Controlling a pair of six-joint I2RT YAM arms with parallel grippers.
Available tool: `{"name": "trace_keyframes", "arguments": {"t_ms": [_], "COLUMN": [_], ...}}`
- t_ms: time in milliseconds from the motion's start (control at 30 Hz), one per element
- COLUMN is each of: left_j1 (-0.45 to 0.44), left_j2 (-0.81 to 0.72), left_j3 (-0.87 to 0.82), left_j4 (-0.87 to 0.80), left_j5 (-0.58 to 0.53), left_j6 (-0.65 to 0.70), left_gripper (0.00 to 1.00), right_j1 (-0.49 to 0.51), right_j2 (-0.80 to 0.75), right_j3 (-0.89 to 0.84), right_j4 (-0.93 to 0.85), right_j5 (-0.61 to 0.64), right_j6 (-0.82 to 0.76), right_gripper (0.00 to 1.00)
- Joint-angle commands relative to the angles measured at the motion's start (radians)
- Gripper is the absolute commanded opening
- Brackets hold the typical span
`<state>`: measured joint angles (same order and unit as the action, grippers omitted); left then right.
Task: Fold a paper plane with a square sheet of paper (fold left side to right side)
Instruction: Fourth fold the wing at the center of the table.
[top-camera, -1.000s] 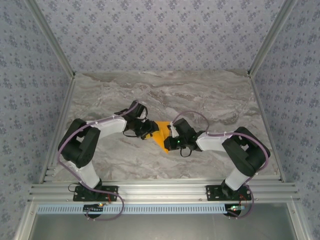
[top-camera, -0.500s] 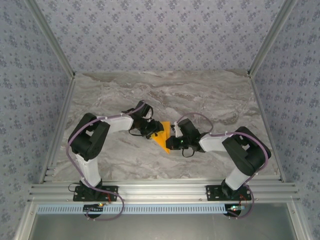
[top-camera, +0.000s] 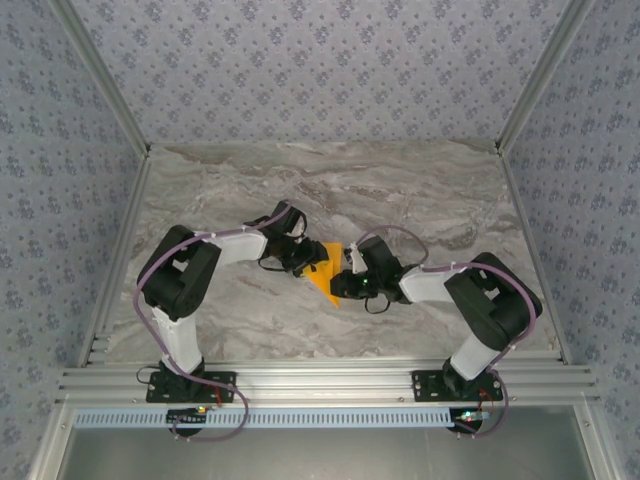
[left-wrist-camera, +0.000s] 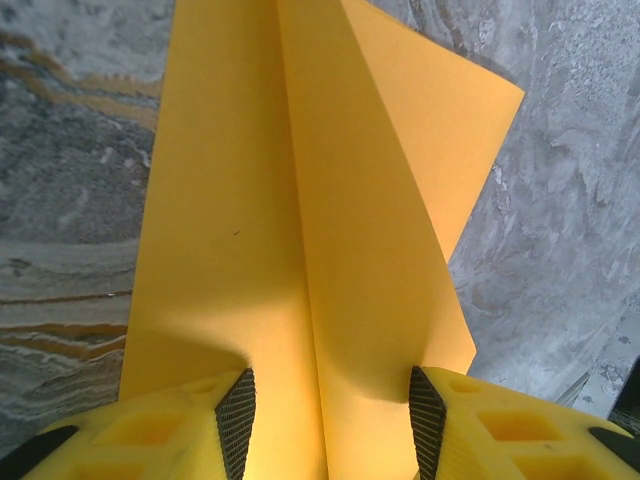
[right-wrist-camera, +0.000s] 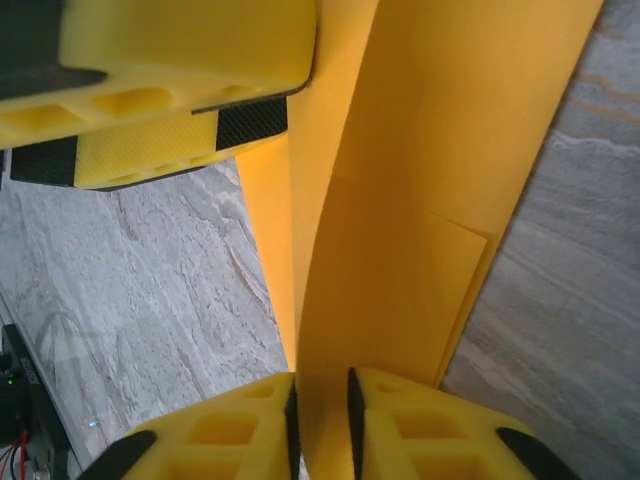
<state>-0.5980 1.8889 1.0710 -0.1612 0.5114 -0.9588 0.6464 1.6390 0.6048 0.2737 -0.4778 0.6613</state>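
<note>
Bracketing folded paper (right-wrist-camera: 420, 200) in partly open right tool (right-wrist-camera: 320, 388); straddling its centre crease with wide-open left tool (left-wrist-camera: 331, 412), over marble worktop (left-wrist-camera: 70, 180).

- From above, the light is bright, even and diffuse. The table (top-camera: 420, 190) around the paper (top-camera: 326, 276) is lit uniformly.
- Shadows in that view are faint and soft-edged, lying just under the arms on either side of the paper.
- The top view is sharp throughout. The frame posts (top-camera: 100, 75) far from the paper slant in toward it.
- In the left wrist view the paper is saturated and brightest at its far end. A soft dark shadow pools on it just ahead of the left gripper (left-wrist-camera: 330, 425), whose close body looks slightly soft.
- In the right wrist view the paper's right panel is a deeper, shaded orange and its left fold is brighter. The right gripper (right-wrist-camera: 320, 400) at the paper's near end is mildly blurred.
</note>
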Motion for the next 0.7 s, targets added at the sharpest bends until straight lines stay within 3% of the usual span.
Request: {"name": "trace_keyframes", "arguments": {"t_ms": [0,267,667], "left_j1": [-0.006,-0.007,-0.007], "left_j2": [0.038,0.036,0.030], "left_j3": [0.007,0.007,0.007], "left_j4": [-0.033,-0.030,-0.032], "left_j5": [-0.034,-0.036,-0.035], "left_j6": [0.012,0.011,0.009], "left_gripper": [0.47,0.47,0.47], "right_j1": [-0.027,-0.107,-0.134], "right_j2": [-0.032,-0.045,0.095], "right_j3": [0.019,0.062,0.144], "right_j4": [-0.009,-0.025,0.009], "right_j5": [-0.037,-0.107,-0.153], "right_j6": [0.003,0.003,0.050], "right_gripper": [0.29,0.45,0.41]}}
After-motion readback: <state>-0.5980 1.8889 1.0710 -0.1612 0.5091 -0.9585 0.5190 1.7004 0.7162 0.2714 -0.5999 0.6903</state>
